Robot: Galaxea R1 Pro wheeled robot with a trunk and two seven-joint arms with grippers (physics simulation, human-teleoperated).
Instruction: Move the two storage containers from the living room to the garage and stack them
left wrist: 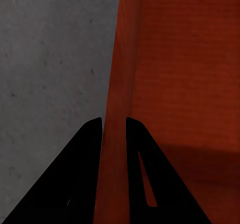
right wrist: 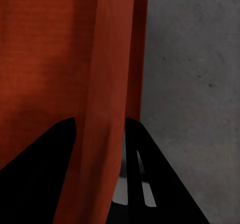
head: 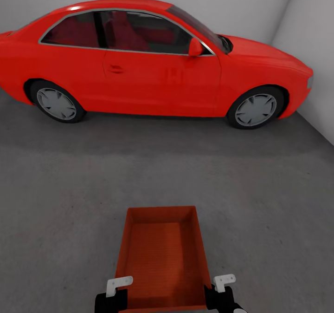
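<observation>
One orange-red storage container [head: 160,257] is low in the head view, open top up and ribbed base showing, over the garage's dark grey concrete floor [head: 65,197]. My left gripper [head: 116,295] is shut on its left wall and my right gripper [head: 221,290] on its right wall. In the left wrist view the thin wall of the container [left wrist: 190,59] runs between the black fingers of the left gripper [left wrist: 114,125]. The right wrist view has the container [right wrist: 45,49] wall clamped the same way in the right gripper [right wrist: 100,125]. Whether it rests on the floor I cannot tell. The living room is out of view.
A large glossy red car [head: 153,71] stands side-on across the far part of the garage. Plain white walls [head: 313,48] close the back and the right. Bare concrete lies between the car and the container.
</observation>
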